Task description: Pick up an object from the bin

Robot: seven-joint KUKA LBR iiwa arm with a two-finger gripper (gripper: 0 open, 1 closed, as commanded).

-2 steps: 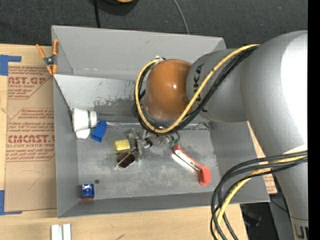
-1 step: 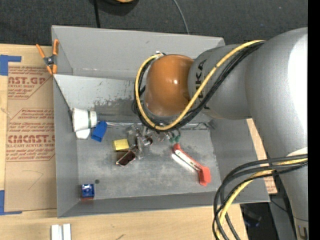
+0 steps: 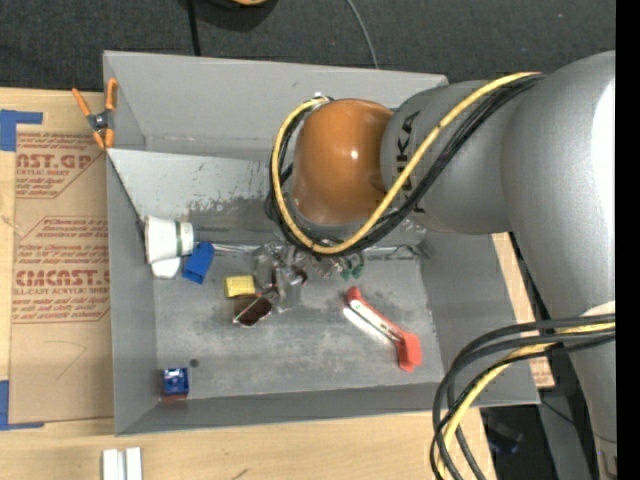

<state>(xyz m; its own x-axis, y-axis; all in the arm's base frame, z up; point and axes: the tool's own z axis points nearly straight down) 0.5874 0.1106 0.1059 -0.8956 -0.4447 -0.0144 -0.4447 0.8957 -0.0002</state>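
My gripper [image 3: 280, 280] hangs low over the middle of the bin floor, just under the orange wrist cover. A small yellow block [image 3: 239, 286] lies right beside it on the left. A dark brown oblong piece [image 3: 252, 311] lies tilted just below and left of the gripper tip, touching or nearly touching it. A red and white flat tool [image 3: 381, 330] lies to the right of the gripper, apart from it. A small green bit [image 3: 351, 266] peeks out below the cover.
A white cup-like container [image 3: 165, 244] and a blue block [image 3: 198, 263] lie by the left wall. A small blue cube [image 3: 174, 382] sits in the front left corner. The arm covers the bin's right and back parts.
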